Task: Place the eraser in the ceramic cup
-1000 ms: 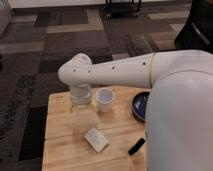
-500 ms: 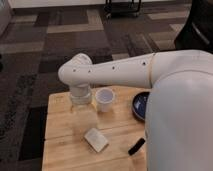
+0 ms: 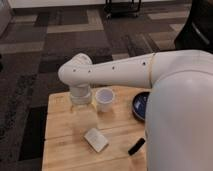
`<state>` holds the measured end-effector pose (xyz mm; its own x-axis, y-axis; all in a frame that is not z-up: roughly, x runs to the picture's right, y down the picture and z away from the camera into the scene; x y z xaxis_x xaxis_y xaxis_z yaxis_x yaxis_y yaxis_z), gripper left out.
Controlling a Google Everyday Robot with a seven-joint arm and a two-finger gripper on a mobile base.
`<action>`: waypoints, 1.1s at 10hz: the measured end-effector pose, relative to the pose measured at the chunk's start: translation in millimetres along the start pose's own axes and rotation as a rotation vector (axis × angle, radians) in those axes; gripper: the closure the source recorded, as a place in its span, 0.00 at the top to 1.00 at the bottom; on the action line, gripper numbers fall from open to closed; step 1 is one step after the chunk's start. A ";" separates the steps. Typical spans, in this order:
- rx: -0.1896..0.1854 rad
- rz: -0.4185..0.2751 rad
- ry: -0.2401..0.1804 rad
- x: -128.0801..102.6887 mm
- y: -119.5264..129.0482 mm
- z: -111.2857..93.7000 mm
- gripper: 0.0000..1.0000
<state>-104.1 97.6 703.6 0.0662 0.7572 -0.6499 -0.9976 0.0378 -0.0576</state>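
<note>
- Camera view: the eraser [image 3: 136, 146] lies flat at the near edge of the bench [image 3: 60, 135]. It is well apart from the claw, closer to us and off past the cup's side.
- The pale block [image 3: 96, 139] lies flat on the bench, near the claw and a bit closer to us.
- The claw [image 3: 81, 102] hangs down from the white arm [image 3: 115, 72] over the bench. The eraser is not in it. I cannot tell if the claw is spread or pressed together.
- The ceramic cup [image 3: 104, 99] stands upright just beside the claw. I see nothing inside it.
- The blue bowl [image 3: 140, 106] sits past the cup, farther from the claw, partly hidden by the robot's big white body.
- Nothing has moved in the last second. The arm, the eraser and the cup are all in the same spots.
- So I think the job is only at its start. The claw must first go over to the eraser, pick it up, then carry it back to the cup.
</note>
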 end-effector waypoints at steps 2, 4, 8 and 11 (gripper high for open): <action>0.000 0.000 0.000 0.0 0.0 0.0 0.65; 0.000 0.000 0.001 0.1 -0.1 0.6 0.65; 0.006 0.011 -0.005 -1.0 -0.9 0.3 0.65; 0.096 0.148 -0.049 -1.4 -19.3 -11.2 0.65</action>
<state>-84.7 88.5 697.2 -0.0800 0.7899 -0.6079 -0.9938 -0.0158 0.1102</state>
